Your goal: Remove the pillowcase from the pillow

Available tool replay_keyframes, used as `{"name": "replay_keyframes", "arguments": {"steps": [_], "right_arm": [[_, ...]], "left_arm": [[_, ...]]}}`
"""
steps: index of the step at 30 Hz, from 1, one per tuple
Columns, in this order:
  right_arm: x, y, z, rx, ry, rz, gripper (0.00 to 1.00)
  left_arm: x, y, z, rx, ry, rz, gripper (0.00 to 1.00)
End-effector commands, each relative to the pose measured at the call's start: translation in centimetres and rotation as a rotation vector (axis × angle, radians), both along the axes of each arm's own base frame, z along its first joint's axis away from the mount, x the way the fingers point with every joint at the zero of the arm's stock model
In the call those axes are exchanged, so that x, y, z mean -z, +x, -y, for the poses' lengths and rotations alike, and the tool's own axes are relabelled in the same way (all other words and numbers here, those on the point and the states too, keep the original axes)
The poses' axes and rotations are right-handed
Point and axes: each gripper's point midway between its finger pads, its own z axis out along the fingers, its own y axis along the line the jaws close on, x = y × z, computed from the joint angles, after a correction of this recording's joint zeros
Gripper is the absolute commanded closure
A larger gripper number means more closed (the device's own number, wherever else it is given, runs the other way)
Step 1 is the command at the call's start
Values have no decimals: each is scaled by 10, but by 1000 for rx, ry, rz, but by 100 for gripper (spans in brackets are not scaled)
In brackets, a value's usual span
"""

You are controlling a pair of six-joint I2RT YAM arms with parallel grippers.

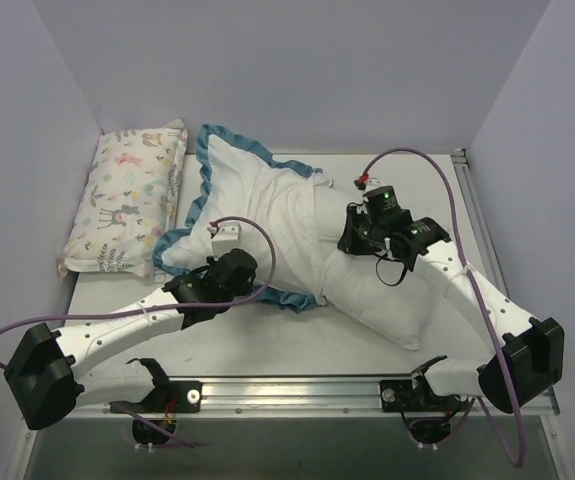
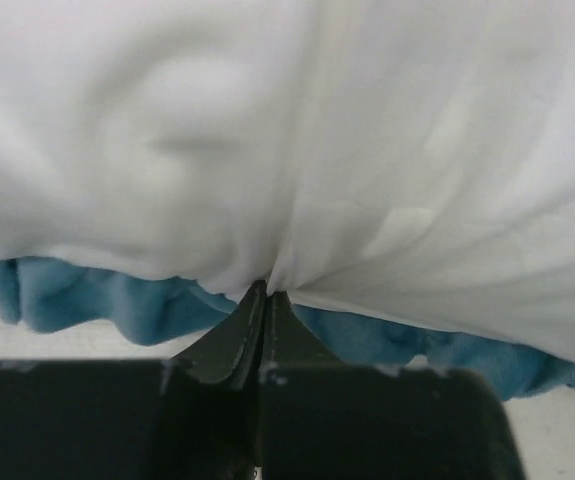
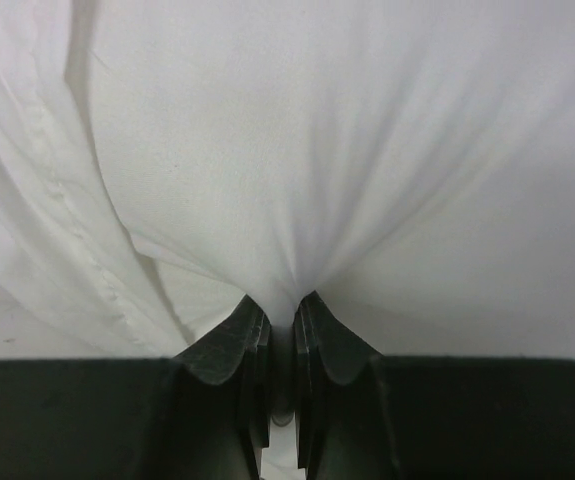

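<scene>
The white-backed fabric pillowcase (image 1: pixel 257 195) with blue ruffled trim lies mid-frame, and the plump plain white pillow (image 1: pixel 387 295) pokes out toward the lower right. The left gripper (image 2: pixel 267 292) is pinched tight on the case's edge (just above the ruffle). The right gripper (image 3: pixel 282 305) clamps bunched white pillow fabric.

Left arm (image 1: pixel 117 335) stretched low, left gripper (image 2: pixel 264 295) pinched tight on the pillowcase (image 2: pixel 297 130) edge, right arm (image 1: pixel 467 290) reaching inward, right gripper (image 3: pixel 282 310) pinching the pillow (image 1: pixel 377 295)

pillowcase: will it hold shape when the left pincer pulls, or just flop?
Likely floppy: the pillowcase bunches into creases where the left pincer pinches it. Probably light: folds are fine. Its ruffled trim may drag on the table.
</scene>
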Motion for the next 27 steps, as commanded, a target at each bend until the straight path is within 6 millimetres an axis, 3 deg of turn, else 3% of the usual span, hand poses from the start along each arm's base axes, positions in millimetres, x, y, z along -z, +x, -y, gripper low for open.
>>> {"name": "replay_keyframes", "arguments": {"steps": [1,3,10,13,14,17,20,24,25,27], "right_arm": [[-33,20,49,157,-66,77,100],[-41,24,60,196,-46,80,100],[-69,43,94,312,27,93,100],[-77,44,107,346,35,102,100],[-79,43,111,358,42,106,100],[-84,42,126,398,69,112,100],[-86,37,130,397,82,116,100],[-88,25,99,258,91,138,100],[-88,17,77,174,36,167,96],[-95,6,54,87,3,223,65]], "left_arm": [[-23,14,-48,-197,44,49,100],[-24,20,-79,-294,38,40,100],[-59,34,-165,-558,-70,114,100],[-68,39,-188,-636,-101,132,100],[-74,41,-206,-697,-117,143,100],[-77,51,-220,-719,-156,133,100],[-69,63,-214,-677,-150,94,100],[-52,71,-163,-474,-206,64,100],[-49,70,-156,-451,-205,60,100],[-42,68,-146,-425,-191,45,100]]}}
